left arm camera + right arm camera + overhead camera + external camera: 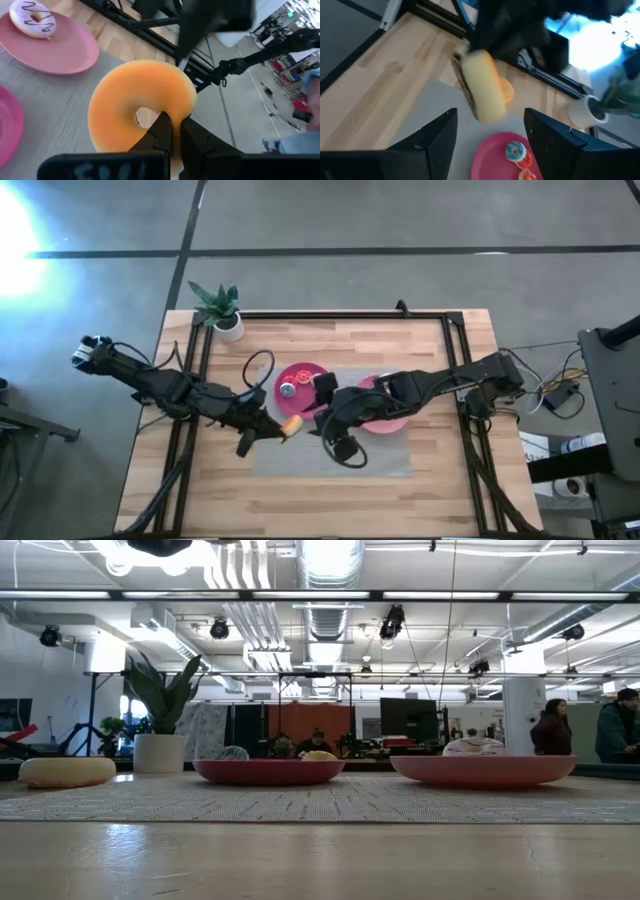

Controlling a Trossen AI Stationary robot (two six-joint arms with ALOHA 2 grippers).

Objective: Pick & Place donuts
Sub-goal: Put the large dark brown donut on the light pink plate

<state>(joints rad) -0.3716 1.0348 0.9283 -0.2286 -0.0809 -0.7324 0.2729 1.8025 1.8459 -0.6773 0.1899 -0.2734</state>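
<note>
My left gripper [272, 425] is over the grey mat's left part, shut on an orange-yellow donut [142, 105]. This donut shows edge-on in the right wrist view [482, 85]. My right gripper [345, 448] hovers open over the middle of the mat, right of the held donut, touching nothing. The left pink plate [312, 368] carries a blue-white donut [515, 149] and red ones [526, 162]. A white donut with dark zigzag icing [32, 17] lies flat on the right pink plate [65, 55]. A cream-yellow donut [68, 772] lies flat at the mat's edge. My left gripper holds the orange-yellow donut by one side of its ring [175, 117]. One finger [159, 131] is in the hole and the other [196, 137] is outside. The donut is lifted clear of the mat and stands tilted, its hole facing the wrist camera.
A potted plant [222, 310] stands at the table's far left corner. A black frame [330, 315] runs along the table's far and side edges. A grey mat [390, 460] lies under the plates, with bare wood along the near edge. People are in the room beyond the table.
</note>
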